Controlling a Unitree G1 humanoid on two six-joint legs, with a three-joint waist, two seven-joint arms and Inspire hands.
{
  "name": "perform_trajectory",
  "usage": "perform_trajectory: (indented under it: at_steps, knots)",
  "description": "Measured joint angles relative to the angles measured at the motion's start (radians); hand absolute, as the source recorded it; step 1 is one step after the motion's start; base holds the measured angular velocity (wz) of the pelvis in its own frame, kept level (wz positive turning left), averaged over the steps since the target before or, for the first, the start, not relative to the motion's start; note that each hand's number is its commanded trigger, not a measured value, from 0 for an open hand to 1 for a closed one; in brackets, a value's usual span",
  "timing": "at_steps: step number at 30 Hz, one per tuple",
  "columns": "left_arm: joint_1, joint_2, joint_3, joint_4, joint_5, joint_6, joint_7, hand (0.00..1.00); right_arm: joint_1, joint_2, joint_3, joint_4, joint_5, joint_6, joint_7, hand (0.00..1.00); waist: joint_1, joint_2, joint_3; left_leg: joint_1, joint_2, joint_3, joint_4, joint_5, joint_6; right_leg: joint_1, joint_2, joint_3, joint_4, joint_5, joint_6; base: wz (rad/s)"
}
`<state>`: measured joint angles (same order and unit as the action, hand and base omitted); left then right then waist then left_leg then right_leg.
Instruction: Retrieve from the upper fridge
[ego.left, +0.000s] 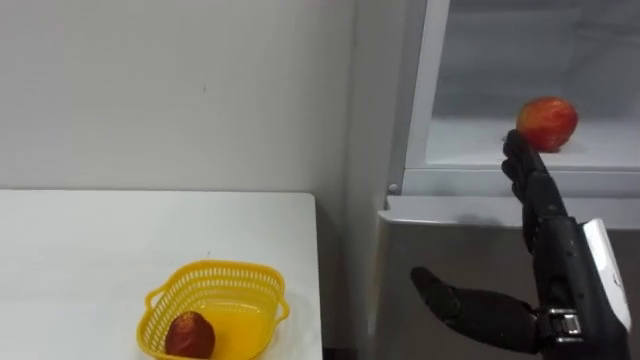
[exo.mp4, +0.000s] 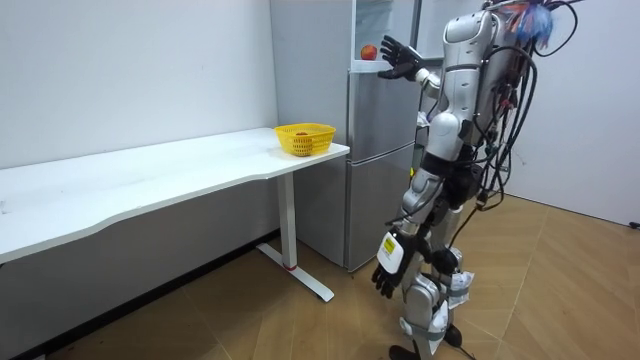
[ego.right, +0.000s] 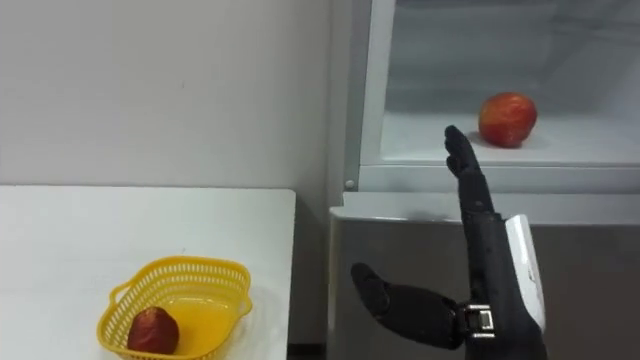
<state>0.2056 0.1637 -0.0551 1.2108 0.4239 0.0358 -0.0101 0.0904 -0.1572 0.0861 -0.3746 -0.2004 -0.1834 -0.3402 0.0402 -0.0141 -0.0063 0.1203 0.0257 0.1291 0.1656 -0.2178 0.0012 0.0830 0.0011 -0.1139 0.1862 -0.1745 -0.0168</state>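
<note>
Right robot hand spread, fingertips just short of apple, slightly wider than tall, on fridge shelf

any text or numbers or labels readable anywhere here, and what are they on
None: no word, number, label or sign can be read in any view.
Fridge: plain grey front, no legible label.
Yellow basket: no print.
White table: bare top, no markings.
Apple on the upper fridge shelf: no sticker seen.
</note>
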Motion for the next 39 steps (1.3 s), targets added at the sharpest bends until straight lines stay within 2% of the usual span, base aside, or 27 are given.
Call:
perform_trajectory:
  at_steps: [5,10,19,22,30,32,34,35,37,39]
  knots:
    - [0.0,-0.013,-0.012,-0.001,-0.001,0.0,0.008,0.0,0.0,0.003,0.001,0.0,0.011,-0.015,-0.035,0.0,-0.008,0.008,0.0046,0.001,0.001,0.006,-0.007,0.0,0.0,-0.005,0.002,0.008,0.001,0.0,0.0,-0.04]
    - [0.004,-0.023,-0.012,0.0,0.0,-0.001,0.008,0.0,0.001,0.003,0.0,0.0,0.008,-0.017,-0.074,0.0,-0.009,0.011,0.0036,-0.001,0.001,0.012,-0.013,0.0,0.0,-0.014,0.004,0.018,0.003,0.0,0.0,-0.04]
    - [0.004,-0.023,-0.005,0.001,-0.002,0.0,0.009,0.0,0.029,0.0,-0.002,0.001,-0.001,-0.02,-0.174,0.0,-0.01,0.005,0.0002,-0.002,0.0,0.012,-0.014,0.0,0.0,-0.015,0.003,0.011,0.0,-0.001,0.001,0.0]
    - [0.005,-0.023,-0.005,0.002,-0.039,0.002,0.025,0.0,0.029,-0.003,-0.013,0.008,-0.012,-0.019,-0.199,0.0,-0.009,0.003,0.0003,-0.001,0.0,0.012,-0.014,0.0,0.0,-0.014,0.003,0.01,0.0,-0.001,0.001,0.0]
    - [0.014,-0.022,-0.006,0.002,-0.041,0.009,0.029,0.0,0.023,-0.019,-0.054,0.038,-0.036,-0.011,-0.24,0.0,-0.009,-0.012,0.0022,-0.003,-0.001,0.004,-0.01,0.0,0.0,-0.009,0.0,-0.003,-0.003,-0.001,0.001,0.03]
    - [0.015,-0.02,-0.006,0.001,-0.041,0.009,0.029,0.0,-0.003,-0.022,-0.078,0.064,-0.016,-0.01,-0.24,0.0,-0.011,-0.023,0.0027,-0.004,-0.001,0.003,-0.008,0.0,0.0,-0.008,0.0,-0.004,-0.004,-0.001,0.001,0.0]
    - [0.015,-0.016,-0.004,0.0,-0.04,0.008,0.029,0.0,-0.064,-0.043,-0.129,0.098,0.029,-0.01,-0.251,0.0,-0.012,-0.035,0.0106,-0.004,-0.002,-0.003,-0.005,0.0,0.0,-0.003,-0.001,-0.011,-0.005,-0.001,0.001,0.08]
    - [0.012,-0.013,-0.001,0.0,-0.038,0.008,0.028,0.0,-0.083,-0.048,-0.145,0.106,0.035,-0.009,-0.256,0.0,-0.011,-0.039,0.0117,-0.004,-0.002,-0.005,-0.004,0.0,0.0,-0.002,-0.001,-0.013,-0.005,-0.001,0.001,0.1]
    - [0.017,-0.006,0.012,-0.007,-0.036,0.01,0.02,0.0,-0.158,-0.087,-0.2,0.134,0.038,-0.001,-0.279,0.0,-0.013,-0.05,0.0114,-0.005,-0.001,-0.011,-0.002,0.0,0.0,0.004,-0.001,-0.022,-0.015,-0.001,0.001,0.09]
    - [0.023,0.001,0.012,-0.028,-0.036,0.011,0.016,0.0,-0.196,-0.117,-0.219,0.135,0.037,0.001,-0.294,0.0,-0.012,-0.055,0.0114,-0.005,-0.002,-0.018,-0.001,0.0,0.0,0.007,-0.001,-0.027,-0.018,-0.001,0.001,0.1]
